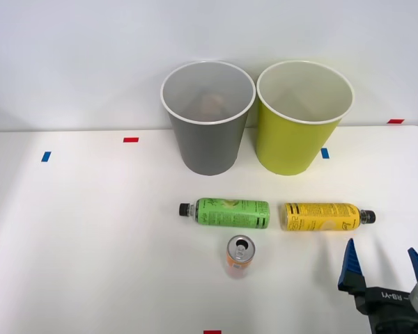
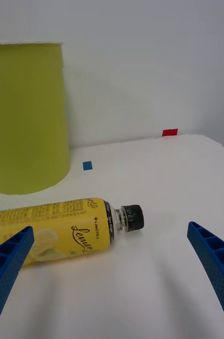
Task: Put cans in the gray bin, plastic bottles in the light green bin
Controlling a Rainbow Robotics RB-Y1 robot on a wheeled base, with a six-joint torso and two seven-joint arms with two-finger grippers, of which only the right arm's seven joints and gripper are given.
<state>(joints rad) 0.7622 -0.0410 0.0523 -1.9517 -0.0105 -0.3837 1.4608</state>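
Two plastic bottles lie on their sides on the white table: a green-labelled one (image 1: 227, 213) with its cap to the left, and a yellow-labelled one (image 1: 324, 216) (image 2: 53, 230) with its black cap to the right. An orange-and-white can (image 1: 240, 255) stands upright in front of the green bottle. Behind them stand the gray bin (image 1: 207, 118), with something reddish dimly visible inside, and the light green bin (image 1: 303, 117) (image 2: 24, 116). My right gripper (image 1: 384, 263) (image 2: 112, 275) is open near the table's front right, just in front of the yellow bottle's cap end, holding nothing.
Small red and blue tape marks (image 1: 130, 140) dot the table (image 1: 90, 236). A white wall rises behind the bins. The table's right edge curves near a red mark (image 1: 396, 121). Open surface lies to the left.
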